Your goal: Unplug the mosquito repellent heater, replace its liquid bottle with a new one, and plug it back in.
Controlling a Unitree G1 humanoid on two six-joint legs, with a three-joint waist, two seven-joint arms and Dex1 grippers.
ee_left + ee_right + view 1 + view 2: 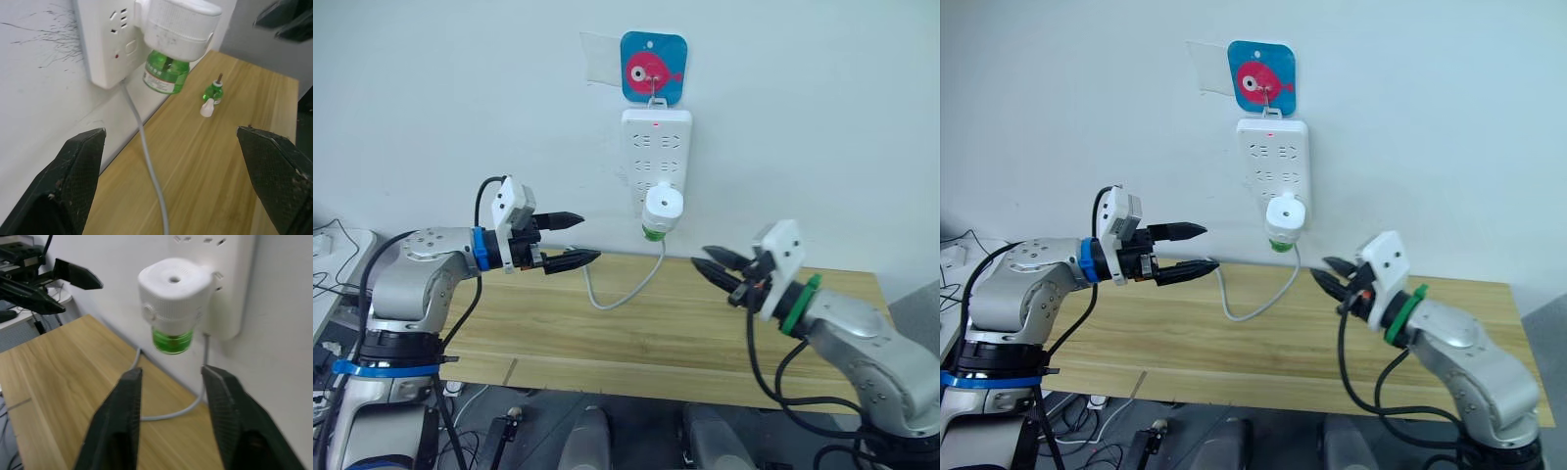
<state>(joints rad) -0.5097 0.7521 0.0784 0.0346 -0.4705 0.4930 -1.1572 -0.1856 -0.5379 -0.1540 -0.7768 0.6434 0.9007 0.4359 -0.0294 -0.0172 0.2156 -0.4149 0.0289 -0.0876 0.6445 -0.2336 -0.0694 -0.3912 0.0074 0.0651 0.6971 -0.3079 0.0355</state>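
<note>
Heater: the mosquito repellent heater [662, 207] is plugged into the lower part of the power strip [656, 147] on the wall; long axis vertical, white cap up, green liquid bottle [166, 75] hanging below.
Spare: 1 small green bottle [213, 91] stands upright on the surface, a white cap [207, 108] just beside it.
Surface: light wooden surface [646, 333] against a white wall; the strip's grey cable [626, 291] loops down onto it.
Wall: blue fish hook plate [652, 68] above the strip.
Left gripper [570, 241]: raised, level, pointing toward the heater, fingers spread, empty.
Right gripper [720, 267]: raised, angled toward the heater, fingers apart, empty.
</note>
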